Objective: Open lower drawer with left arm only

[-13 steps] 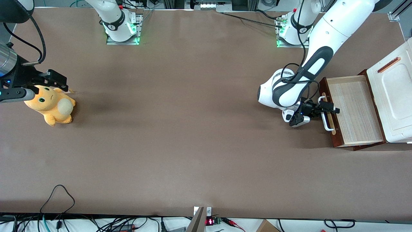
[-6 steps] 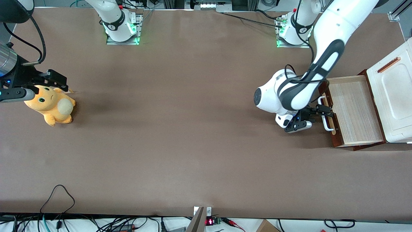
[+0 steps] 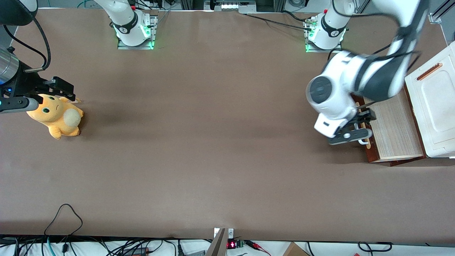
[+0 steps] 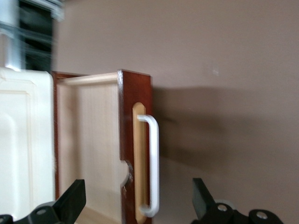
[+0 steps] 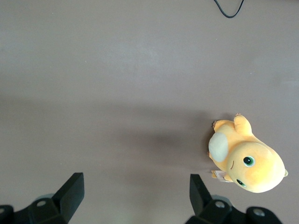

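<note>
Now we see the left arm (image 3: 359,80) bent over the pulled-out lower drawer (image 3: 392,128), its hand (image 3: 360,122) above the white handle (image 4: 152,163), fingers (image 4: 70,200) spread apart, gripping nothing.

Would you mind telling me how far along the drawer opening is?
Done: the lower drawer stands pulled out, its light wood inside showing. In hand: the pincer is open above the white handle, gripping nothing. Left: nothing apparent except perhaps moving the left arm clear.
</note>
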Controlling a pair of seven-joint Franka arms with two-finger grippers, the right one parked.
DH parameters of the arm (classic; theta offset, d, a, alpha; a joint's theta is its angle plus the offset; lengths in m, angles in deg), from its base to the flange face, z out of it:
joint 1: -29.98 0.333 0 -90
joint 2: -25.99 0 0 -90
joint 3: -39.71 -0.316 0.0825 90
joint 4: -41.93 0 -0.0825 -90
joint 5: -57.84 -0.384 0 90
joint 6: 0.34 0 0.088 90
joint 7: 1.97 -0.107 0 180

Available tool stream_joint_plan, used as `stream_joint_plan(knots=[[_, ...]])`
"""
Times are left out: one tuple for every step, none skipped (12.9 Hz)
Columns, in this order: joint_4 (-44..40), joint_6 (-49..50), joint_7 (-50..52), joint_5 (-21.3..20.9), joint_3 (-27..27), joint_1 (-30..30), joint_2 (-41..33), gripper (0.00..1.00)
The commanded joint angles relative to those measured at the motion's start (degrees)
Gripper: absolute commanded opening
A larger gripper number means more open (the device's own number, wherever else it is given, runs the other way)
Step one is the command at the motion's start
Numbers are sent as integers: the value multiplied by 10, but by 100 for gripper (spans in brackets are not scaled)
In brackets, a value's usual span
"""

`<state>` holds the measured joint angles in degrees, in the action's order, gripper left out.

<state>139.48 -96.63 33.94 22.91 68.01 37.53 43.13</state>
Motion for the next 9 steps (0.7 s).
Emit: stream_joint_plan(knots=[[-16,-17,-148,159,-75,0,-75,100],[-15,-18,-196,213,-103,-1,-99,100],[-13,-17,-230,249,-129,-3,-118,100],[-8,-16,-261,274,-148,-8,-134,100],[-5,-13,-287,290,-165,-10,-151,100],[-4,-4,-302,300,-176,-15,-163,100],[-4,10,-312,310,-185,-20,-173,100],[-4,17,-314,318,-193,-23,-180,100],[-3,21,-314,324,-202,-29,-182,100]])
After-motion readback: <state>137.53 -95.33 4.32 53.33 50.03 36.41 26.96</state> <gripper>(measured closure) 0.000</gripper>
